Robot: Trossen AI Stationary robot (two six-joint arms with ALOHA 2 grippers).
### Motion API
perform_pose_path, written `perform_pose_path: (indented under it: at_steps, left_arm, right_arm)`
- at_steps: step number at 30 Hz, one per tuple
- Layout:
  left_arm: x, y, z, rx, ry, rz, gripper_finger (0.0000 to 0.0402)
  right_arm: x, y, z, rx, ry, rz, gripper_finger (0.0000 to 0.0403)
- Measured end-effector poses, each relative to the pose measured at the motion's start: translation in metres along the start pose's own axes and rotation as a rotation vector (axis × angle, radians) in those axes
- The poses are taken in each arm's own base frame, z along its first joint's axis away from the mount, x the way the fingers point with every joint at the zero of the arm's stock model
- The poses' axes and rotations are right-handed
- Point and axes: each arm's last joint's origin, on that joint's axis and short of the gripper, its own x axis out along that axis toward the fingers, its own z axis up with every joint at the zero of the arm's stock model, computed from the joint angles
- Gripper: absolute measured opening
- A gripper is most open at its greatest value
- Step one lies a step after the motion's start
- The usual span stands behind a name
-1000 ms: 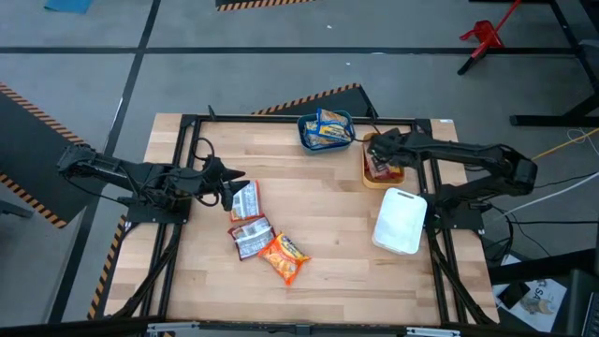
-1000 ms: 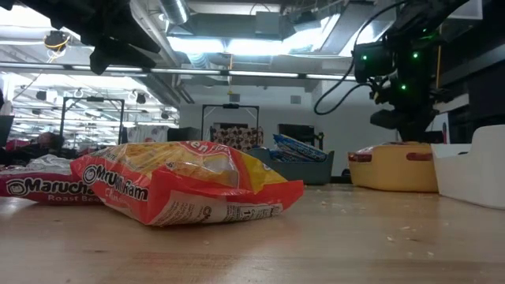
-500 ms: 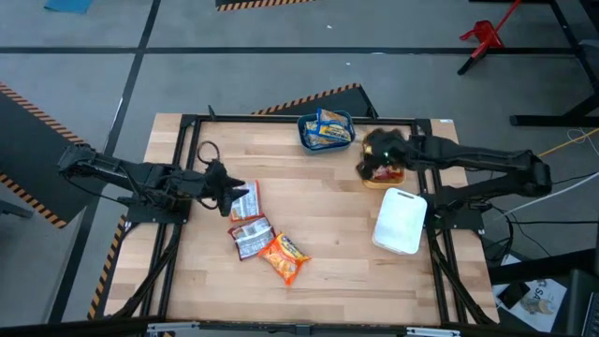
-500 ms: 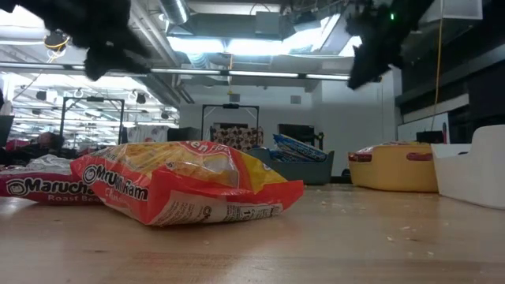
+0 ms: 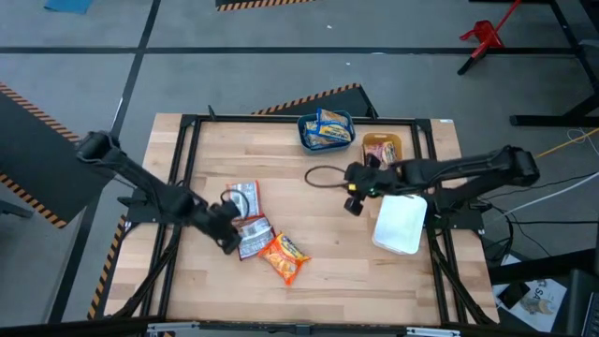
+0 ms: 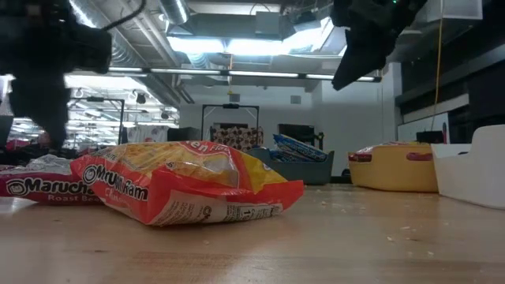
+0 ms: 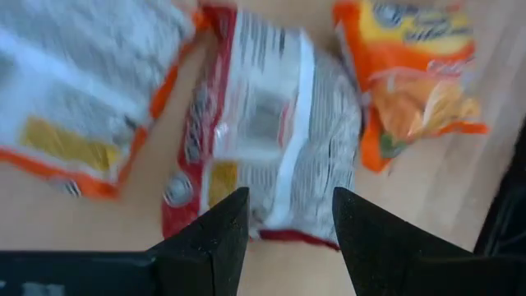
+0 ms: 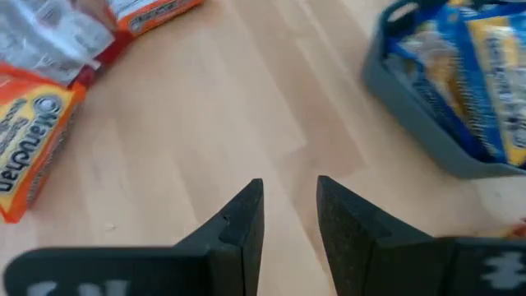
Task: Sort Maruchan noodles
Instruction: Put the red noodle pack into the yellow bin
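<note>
Left gripper (image 5: 227,241), fingers apart and empty, hangs over the red-and-white packet (image 5: 250,237) at frame centre-left. Right gripper (image 5: 351,192), fingers slightly parted and empty, hovers over bare table (image 5: 309,225) right of centre.

This is a robotics lab or industrial test hall. The wooden counter (image 5: 346,253) sits in a black metal frame (image 5: 187,126) on a grey concrete floor (image 5: 234,56). Beside the counter's far edge, black-and-orange hazard tape (image 5: 323,95) marks the floor, and a red stand (image 5: 482,36) stands well beyond its far right corner. Above the counter, the low view shows bare ceiling ducts (image 6: 162,31), strip lights (image 6: 252,46) and more workstations (image 6: 229,126) behind.
</note>
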Motion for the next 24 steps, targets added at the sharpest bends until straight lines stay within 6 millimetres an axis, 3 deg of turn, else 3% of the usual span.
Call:
perform_pose_path:
  at_steps: [10, 15, 19, 24]
  left_arm:
    - [0.022, -0.034, -0.038, -0.019, 0.069, 0.252, 0.0169]
    - [0.044, -0.035, -0.049, 0.007, 0.088, 0.354, 0.0169]
    - [0.062, -0.032, -0.044, 0.02, 0.049, 0.406, 0.0169]
    - [0.078, -0.033, -0.024, 0.019, -0.064, 0.368, 0.0169]
  right_arm:
    - [0.031, 0.023, -0.004, -0.04, 0.032, 0.016, 0.0099]
    - [0.049, 0.031, -0.003, -0.036, 0.026, 0.027, 0.0099]
    - [0.061, 0.035, -0.004, -0.041, 0.025, 0.027, 0.0099]
    - [0.068, 0.037, -0.005, -0.045, 0.026, 0.023, 0.0099]
